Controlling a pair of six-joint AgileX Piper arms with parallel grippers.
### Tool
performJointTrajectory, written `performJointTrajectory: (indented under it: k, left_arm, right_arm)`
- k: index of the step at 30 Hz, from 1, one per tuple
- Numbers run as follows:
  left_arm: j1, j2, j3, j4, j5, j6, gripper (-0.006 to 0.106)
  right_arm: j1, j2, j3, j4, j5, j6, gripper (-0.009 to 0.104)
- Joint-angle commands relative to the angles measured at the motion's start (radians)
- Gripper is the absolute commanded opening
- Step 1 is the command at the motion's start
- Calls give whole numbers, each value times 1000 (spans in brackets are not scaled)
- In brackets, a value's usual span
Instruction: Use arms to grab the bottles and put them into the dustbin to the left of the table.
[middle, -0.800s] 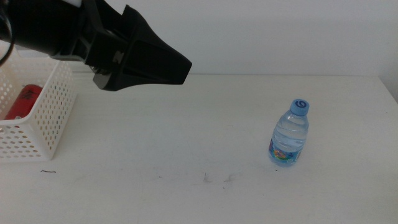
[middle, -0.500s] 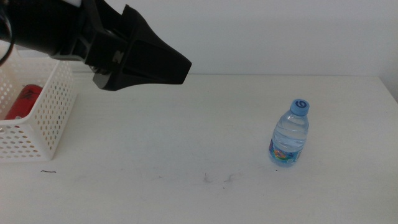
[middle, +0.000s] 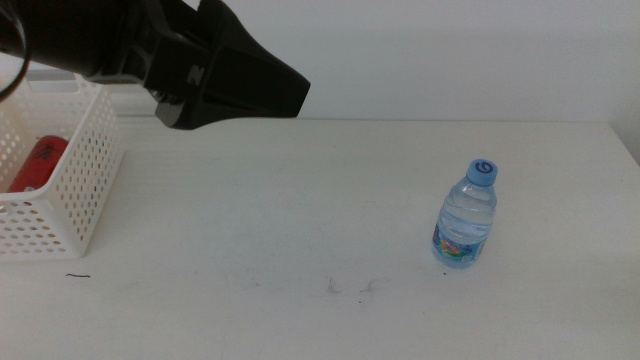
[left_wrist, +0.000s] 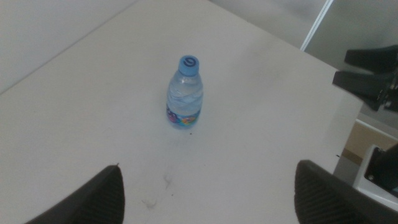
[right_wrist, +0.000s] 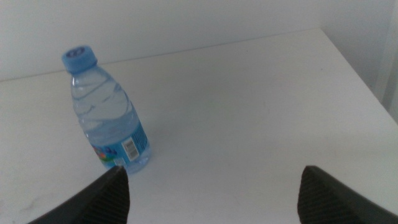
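The left gripper (middle: 285, 95) hangs above the table (middle: 300, 200) at about 10 o'clock in the middle view, its black body reaching in from the upper left corner. Its tips point toward 3 o'clock. In the left wrist view the two jaws stand wide apart with nothing between them, so the gripper is open and empty.

The water bottle (middle: 467, 227) stands upright on the table at about 4 o'clock in the middle view, well apart from the left gripper. It is clear, with a blue cap and a coloured label near its base. The left wrist view shows the same bottle (left_wrist: 185, 93) standing alone on the white surface.

The basket (middle: 85, 175) sits at 9 o'clock in the middle view, at the left edge of the table. It is white with perforated sides. The red can (middle: 36, 163) lies inside it.

The right gripper (right_wrist: 211, 186) is out of the middle view. In the right wrist view its jaws are spread wide and hold nothing, and the water bottle (right_wrist: 109, 118) stands upright well beyond the jaws.

A few small dark scuff marks (middle: 350, 287) show on the table near 6 o'clock
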Motion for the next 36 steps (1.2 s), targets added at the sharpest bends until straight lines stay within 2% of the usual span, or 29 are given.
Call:
performJointTrajectory:
  k: [1, 6, 11, 15, 17, 20, 21, 22, 32, 36]
  left_arm:
    - [-2, -2, 2, -9, -19, 4, 94]
    - [-2, -2, 2, -9, -19, 4, 94]
    - [-2, -2, 2, -9, -19, 4, 94]
    - [-2, -2, 2, -7, -23, 4, 94]
    - [-2, -2, 2, -7, -28, 4, 94]
    - [-2, -2, 2, -7, -47, 4, 94]
    - [-2, -2, 2, -7, -52, 4, 94]
    - [-2, -2, 2, -7, -59, 4, 94]
    - [-2, -2, 2, -7, -131, 4, 94]
    - [-2, -2, 2, -7, -131, 4, 94]
  right_arm:
    - [-7, 102, -69, -1, -15, -8, 90]
    - [-7, 327, -120, 12, -175, -8, 90]
    - [-7, 628, -58, -115, -539, -28, 90]
    - [-7, 863, -50, -159, -705, -7, 90]
    - [-7, 989, -50, -244, -822, -7, 90]
    - [-7, 1155, -50, -442, -984, -7, 90]
    - [-7, 1190, -50, -474, -1037, -7, 90]
    - [-7, 1232, -50, -485, -1088, -7, 90]
    - [-7, 1553, -50, -423, -1529, -9, 90]
    - [-7, 1621, -52, -423, -1625, -60, 90]
